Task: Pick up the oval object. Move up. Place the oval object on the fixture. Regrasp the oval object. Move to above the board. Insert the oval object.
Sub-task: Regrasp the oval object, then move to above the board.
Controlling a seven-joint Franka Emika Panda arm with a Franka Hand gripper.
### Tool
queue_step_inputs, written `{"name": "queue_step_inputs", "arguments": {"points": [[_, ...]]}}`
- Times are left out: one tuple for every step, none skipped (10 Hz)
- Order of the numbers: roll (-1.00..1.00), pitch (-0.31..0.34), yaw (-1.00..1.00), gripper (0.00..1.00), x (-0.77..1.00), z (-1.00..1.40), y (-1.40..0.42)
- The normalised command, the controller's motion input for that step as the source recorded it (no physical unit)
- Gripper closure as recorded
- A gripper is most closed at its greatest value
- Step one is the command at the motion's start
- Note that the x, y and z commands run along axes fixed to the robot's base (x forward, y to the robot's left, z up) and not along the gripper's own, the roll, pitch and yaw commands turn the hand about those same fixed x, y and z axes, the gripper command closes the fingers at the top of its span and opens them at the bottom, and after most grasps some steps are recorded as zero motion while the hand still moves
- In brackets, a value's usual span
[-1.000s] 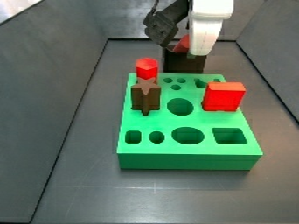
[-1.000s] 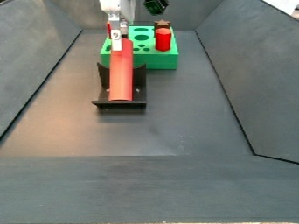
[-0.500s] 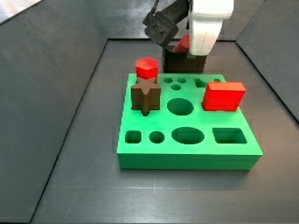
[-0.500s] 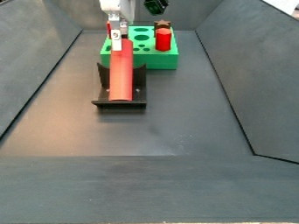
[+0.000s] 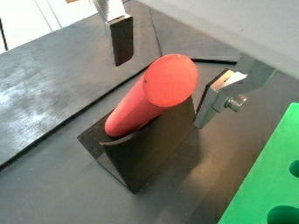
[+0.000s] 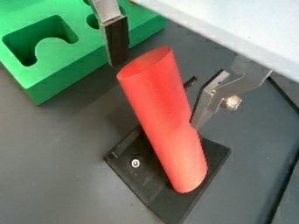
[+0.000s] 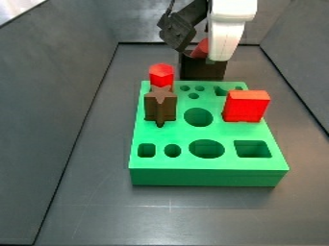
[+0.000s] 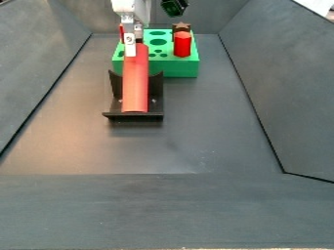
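The oval object (image 5: pixel 149 98) is a long salmon-red peg leaning on the dark fixture (image 5: pixel 149 159), its lower end on the base plate; it shows in both wrist views (image 6: pixel 162 109) and in a side view (image 8: pixel 133 82). My gripper (image 5: pixel 172 68) is open around the peg's upper end, one finger (image 5: pixel 121 39) on each side with a gap, not touching it. The same shows in a wrist view (image 6: pixel 163 70). The green board (image 7: pixel 206 146) lies beside the fixture (image 8: pixel 135 113). In a side view the gripper (image 7: pixel 206 43) hides the peg.
On the board stand a short red hexagonal peg (image 7: pixel 161 74), a star-shaped dark brown peg (image 7: pixel 160 106) and a red cube (image 7: pixel 245 105). Sloping grey walls enclose the dark floor. The board's corner shows in both wrist views (image 6: pixel 47 52) (image 5: pixel 274 175).
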Motion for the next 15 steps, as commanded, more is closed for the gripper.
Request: {"name": "queue_step_inputs", "arguments": {"points": [[-0.04,0.213,0.06,0.0,0.08,0.0,-0.01],[-0.04,0.213,0.06,0.0,0.08,0.0,-0.01],[-0.04,0.213,0.06,0.0,0.08,0.0,-0.01],[-0.04,0.213,0.06,0.0,0.08,0.0,-0.01],[-0.04,0.213,0.06,0.0,0.08,0.0,-0.01],[-0.04,0.213,0.06,0.0,0.08,0.0,-0.01],[-0.04,0.213,0.06,0.0,0.08,0.0,-0.01],[-0.04,0.213,0.06,0.0,0.08,0.0,-0.01],[-0.04,0.213,0.06,0.0,0.08,0.0,-0.01],[0.0,0.0,0.0,1.0,0.0,0.17,0.5],[0.22,-0.129,0.07,1.0,-0.15,1.0,-0.21],[0.23,-0.115,0.07,1.0,-0.15,1.0,-0.21],[0.21,-0.104,0.05,1.0,-0.15,1.0,-0.2],[0.17,-0.1,0.03,1.0,-0.14,1.0,-0.19],[0.14,-0.086,0.01,1.0,-0.14,1.0,-0.18]]}}
